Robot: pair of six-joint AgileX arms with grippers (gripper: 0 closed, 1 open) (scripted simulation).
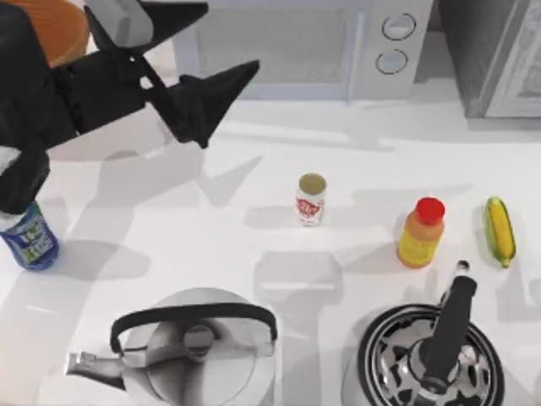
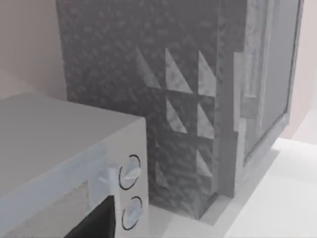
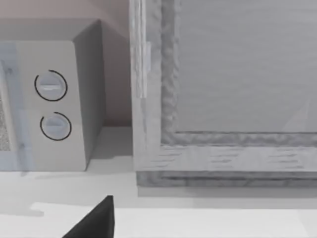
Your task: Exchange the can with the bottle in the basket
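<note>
The can (image 1: 311, 200) stands upright near the middle of the table (image 1: 355, 144), long axis vertical, dull gold round top facing up; it is short, white, with red label marks. The bottle (image 1: 30, 239) stands at the table's left edge, upright as far as can be seen, clear with a blue-and-green label; its top is hidden under the left arm. The basket (image 1: 52, 27) shows as an orange-brown curve at the far left corner, mostly covered by the arm.

The left gripper (image 1: 194, 59) hangs above the far left of the table, in front of the microwave (image 1: 296, 46), its dark pointed fingers spread wide and holding nothing. A dark finger tip (image 3: 96, 220) shows in the right wrist view; whether the right fingers are wide or narrow I cannot tell

Right of the can stand a yellow-orange bottle (image 1: 420, 233) with a red cap and a corn cob (image 1: 499, 230) lying beside it. Two kettles sit at the near edge
</note>
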